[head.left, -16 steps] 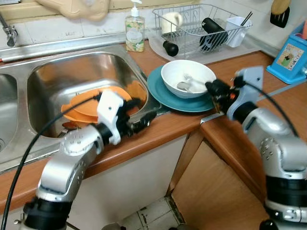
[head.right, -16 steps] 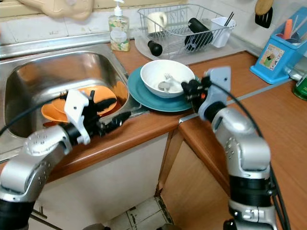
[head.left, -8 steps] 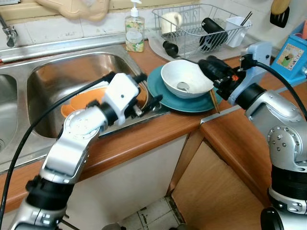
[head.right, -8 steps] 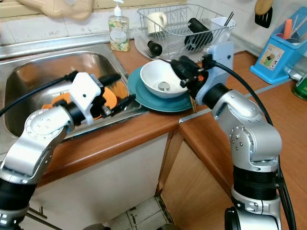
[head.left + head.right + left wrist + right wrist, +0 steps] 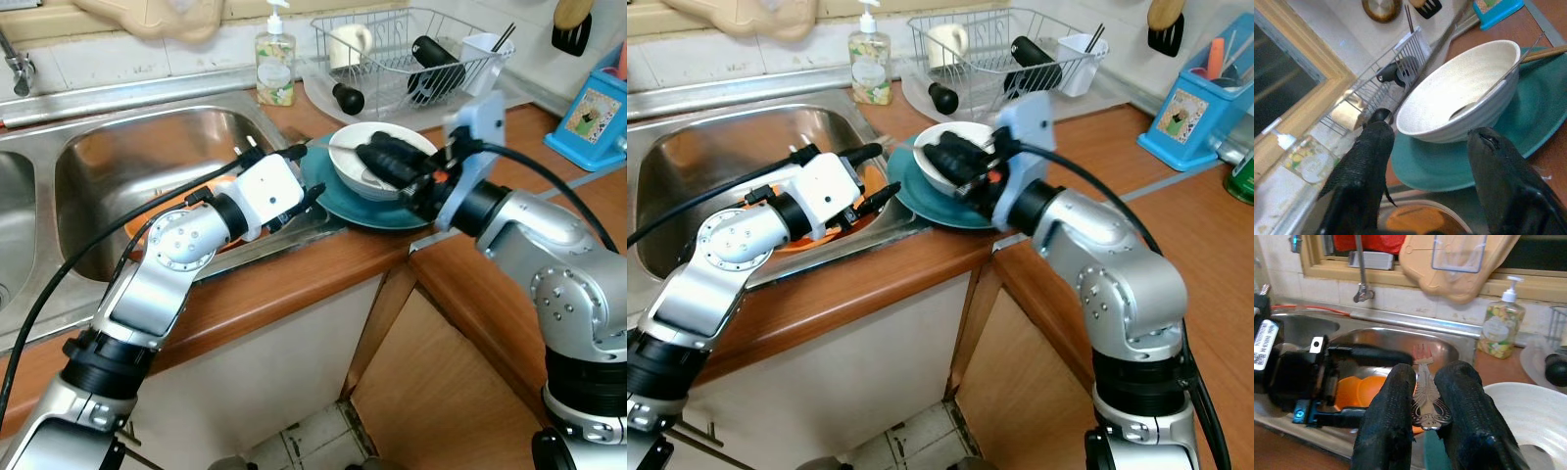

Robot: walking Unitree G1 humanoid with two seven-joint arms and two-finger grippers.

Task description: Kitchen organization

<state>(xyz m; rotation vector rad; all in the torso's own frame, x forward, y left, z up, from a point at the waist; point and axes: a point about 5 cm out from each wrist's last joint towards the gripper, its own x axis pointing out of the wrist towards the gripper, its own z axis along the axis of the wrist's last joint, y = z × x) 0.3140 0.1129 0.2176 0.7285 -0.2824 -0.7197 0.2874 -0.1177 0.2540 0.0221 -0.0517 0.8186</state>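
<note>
Fork (image 5: 1426,396), silver with an ornate handle, is pinched between the two black fingers (image 5: 1388,431) of the right gripper (image 5: 1425,431), tines pointing away from the wrist toward the sink. In the left eye view this gripper (image 5: 382,162) sits at centre frame, directly over the white bowl (image 5: 377,147); whether it touches the rim cannot be told.

White bowl stands on the teal plate (image 5: 338,191), which rests on the wooden counter (image 5: 323,269) just right of the sink (image 5: 147,147). A spoon (image 5: 1462,111) lies inside the bowl. A chopstick (image 5: 1542,51) lies at the plate's right, near side.

Left gripper (image 5: 294,186) is at the sink's right edge, left of centre frame, fingers spread with nothing between them. In the left wrist view its two fingers (image 5: 1364,171) point at the bowl and plate, apart from both.

Orange dishes (image 5: 789,220) lie in the sink basin, partly hidden behind the left arm.

At upper centre, a soap bottle (image 5: 276,64) stands behind the sink. To its right, a wire dish rack (image 5: 392,59) holds a cream mug (image 5: 348,44), a black item and a white cup with utensils. A blue holder (image 5: 593,117) stands at the right edge.
</note>
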